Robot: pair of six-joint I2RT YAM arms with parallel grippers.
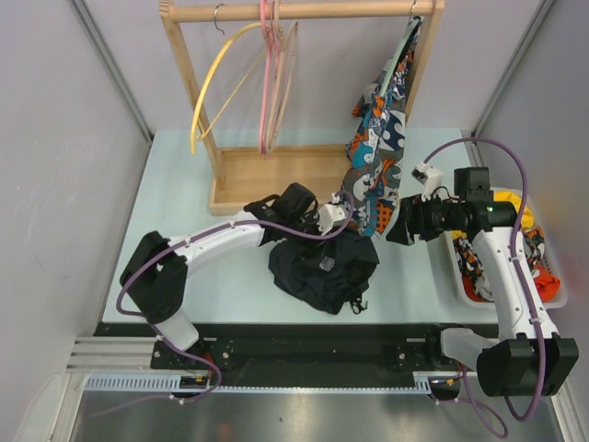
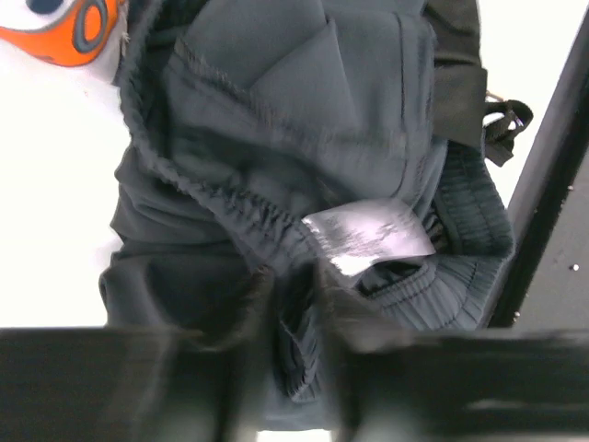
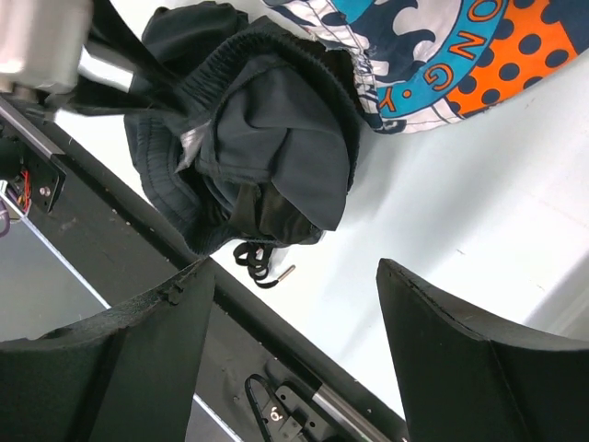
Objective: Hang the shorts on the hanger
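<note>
Blurred fingers of the left claw [image 2: 293,284] straddled the crumpled dark navy fabric shorts [image 2: 304,138], grip uncertain; the right claw [image 3: 293,269] gaped apart above the pale desk [image 3: 442,212].

letters "ONG" on teal band of patterned garment [image 3: 442,55], white tag [image 2: 368,235] on the shorts [image 2: 276,110] too blurred to read

Matt cloth on a smooth table [image 1: 184,212]
The shorts [image 1: 322,267] are soft, matt dark cloth with a ribbed waistband, a shiny white label [image 2: 368,235] and a metal-tipped drawstring [image 3: 267,267]. The rack [image 1: 267,175] is bare light wood. The right gripper [image 3: 294,267] has grainy matt black fingers [image 3: 110,368].
</note>
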